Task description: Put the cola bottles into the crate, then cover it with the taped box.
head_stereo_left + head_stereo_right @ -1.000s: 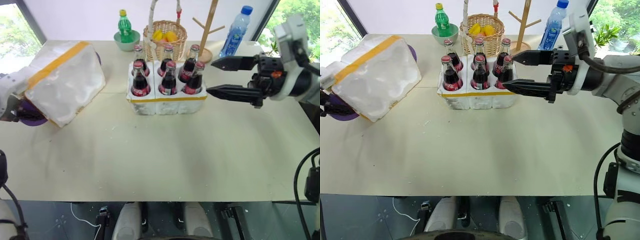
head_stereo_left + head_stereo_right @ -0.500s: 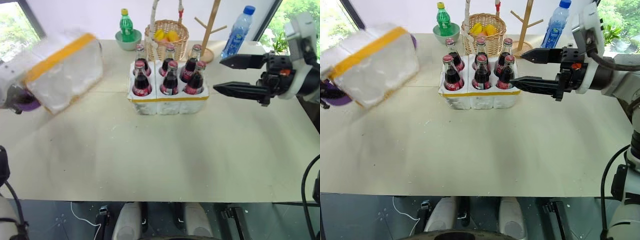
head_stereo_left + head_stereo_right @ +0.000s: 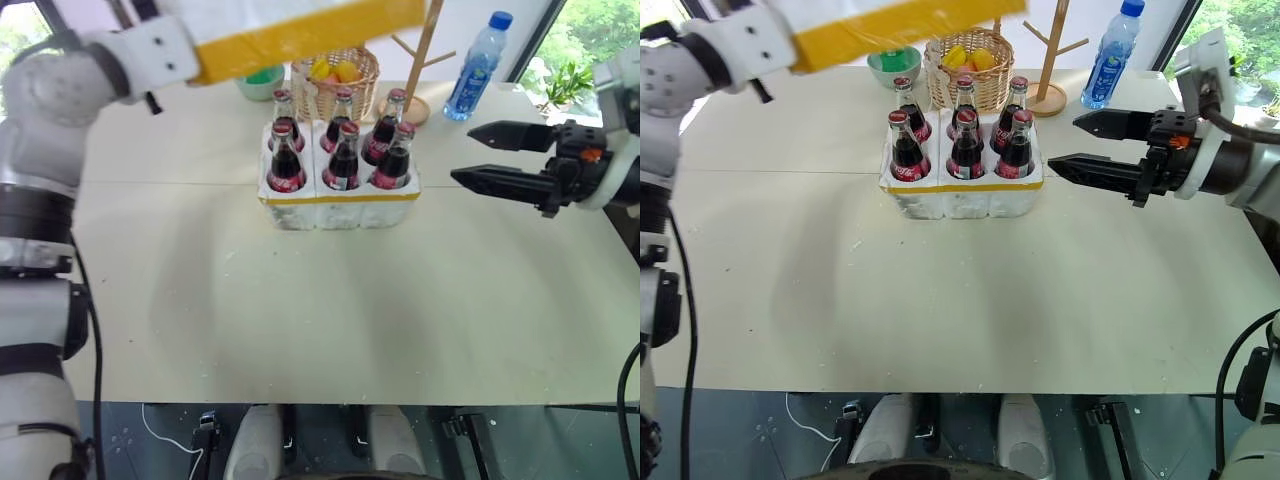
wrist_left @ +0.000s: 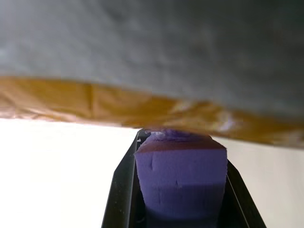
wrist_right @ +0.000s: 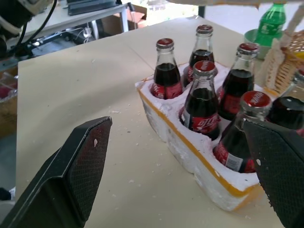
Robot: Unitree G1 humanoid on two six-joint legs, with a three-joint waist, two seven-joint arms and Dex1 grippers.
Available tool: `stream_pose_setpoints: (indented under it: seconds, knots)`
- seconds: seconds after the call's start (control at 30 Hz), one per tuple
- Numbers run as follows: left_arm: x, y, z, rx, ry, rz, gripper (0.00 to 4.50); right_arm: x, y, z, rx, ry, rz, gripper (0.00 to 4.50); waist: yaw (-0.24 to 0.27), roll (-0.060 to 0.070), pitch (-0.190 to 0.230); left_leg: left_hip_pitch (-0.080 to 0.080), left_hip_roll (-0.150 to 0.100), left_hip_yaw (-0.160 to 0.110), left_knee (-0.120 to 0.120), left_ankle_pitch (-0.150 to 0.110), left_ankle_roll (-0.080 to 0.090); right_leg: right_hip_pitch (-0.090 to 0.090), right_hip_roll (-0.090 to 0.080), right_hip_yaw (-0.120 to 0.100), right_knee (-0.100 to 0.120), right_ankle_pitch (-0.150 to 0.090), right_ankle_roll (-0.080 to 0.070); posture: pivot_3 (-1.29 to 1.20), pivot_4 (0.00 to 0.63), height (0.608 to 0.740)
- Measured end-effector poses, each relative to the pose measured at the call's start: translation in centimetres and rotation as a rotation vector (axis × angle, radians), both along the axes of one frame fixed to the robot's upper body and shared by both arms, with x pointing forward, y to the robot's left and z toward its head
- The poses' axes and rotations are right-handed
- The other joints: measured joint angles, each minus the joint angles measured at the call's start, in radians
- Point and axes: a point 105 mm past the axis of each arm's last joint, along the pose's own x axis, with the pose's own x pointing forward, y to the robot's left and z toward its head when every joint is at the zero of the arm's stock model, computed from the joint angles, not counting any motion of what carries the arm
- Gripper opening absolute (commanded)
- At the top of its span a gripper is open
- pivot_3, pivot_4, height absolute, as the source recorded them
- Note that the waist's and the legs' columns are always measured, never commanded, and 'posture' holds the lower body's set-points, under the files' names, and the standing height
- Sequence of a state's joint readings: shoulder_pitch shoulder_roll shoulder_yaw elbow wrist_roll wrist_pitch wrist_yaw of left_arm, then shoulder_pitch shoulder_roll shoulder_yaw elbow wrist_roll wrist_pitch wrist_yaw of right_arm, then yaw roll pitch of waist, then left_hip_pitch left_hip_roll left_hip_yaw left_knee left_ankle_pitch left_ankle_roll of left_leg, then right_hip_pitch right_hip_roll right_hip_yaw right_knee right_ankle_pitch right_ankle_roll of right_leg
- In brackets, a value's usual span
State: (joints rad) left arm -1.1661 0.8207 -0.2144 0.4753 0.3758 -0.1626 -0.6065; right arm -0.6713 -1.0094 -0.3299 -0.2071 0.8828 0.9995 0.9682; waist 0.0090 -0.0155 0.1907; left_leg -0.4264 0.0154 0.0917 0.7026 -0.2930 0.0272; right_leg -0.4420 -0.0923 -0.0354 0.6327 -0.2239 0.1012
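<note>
Six cola bottles [image 3: 343,150] seated in crate [image 3: 340,208]; my left jaws pinch taped box's [image 3: 300,25] purple pad [image 4: 180,175]. Right jaws [image 3: 475,155] spread, empty; lower box level, centred over caps.

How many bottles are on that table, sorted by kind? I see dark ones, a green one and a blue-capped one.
Cola bottles, dark with red caps, standing in the white crate: 6
Green soda bottle, in a bowl: 1
Blue-capped water bottle: 1
Total: 8 bottles
</note>
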Motion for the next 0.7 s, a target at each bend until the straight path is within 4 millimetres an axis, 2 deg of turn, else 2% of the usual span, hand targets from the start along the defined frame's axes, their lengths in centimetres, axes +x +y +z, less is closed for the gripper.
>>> stream_pose_setpoints:
  seconds: [0.2,0.3,0.37,0.43,0.7]
  knots:
    - [0.2,-1.9,-1.0,0.241,-0.07,0.06,0.3,0.0,-0.8,-0.5,0.024,0.018,-0.059,4.5,0.0,0.0,0.0,0.0,0.001,0.0,0.0,0.0,0.0,0.0,0.001,0.001,0.0,0.0,0.0,0.0,0.15,0.74]
    - [-0.2,-2.3,-2.6,0.367,-0.074,0.092,0.3,-0.2,-0.9,-0.5,0.041,0.013,-0.069,4.5,0.003,0.0,0.0,0.0,0.001,0.0,0.0,0.0,0.0,0.0,0.001,0.002,0.0,0.0,0.0,0.0,0.15,0.74]
    - [-0.1,-2.5,-4.1,0.381,-0.035,0.09,0.3,-0.2,-1.0,-0.4,0.048,0.011,-0.079,4.5,0.003,0.0,0.0,0.0,0.001,0.0,0.001,0.0,0.0,0.0,0.001,0.002,0.0,0.0,0.0,0.0,0.15,0.74]
    - [0.0,-2.8,-4.9,0.379,-0.01,0.087,0.3,-0.1,-1.0,-0.4,0.055,0.01,-0.085,4.5,0.005,0.0,0.0,0.0,0.001,0.0,0.001,-0.001,0.002,0.0,0.001,0.002,0.0,0.0,0.0,0.0,0.15,0.74]
    - [-0.1,-2.9,-5.2,0.425,-0.041,0.094,0.3,0.3,-0.9,-0.6,0.081,0.01,-0.094,4.5,0.004,0.0,0.0,0.0,0.001,-0.001,0.002,-0.002,0.004,0.001,0.001,0.002,0.0,0.0,0.0,0.0,0.15,0.74]
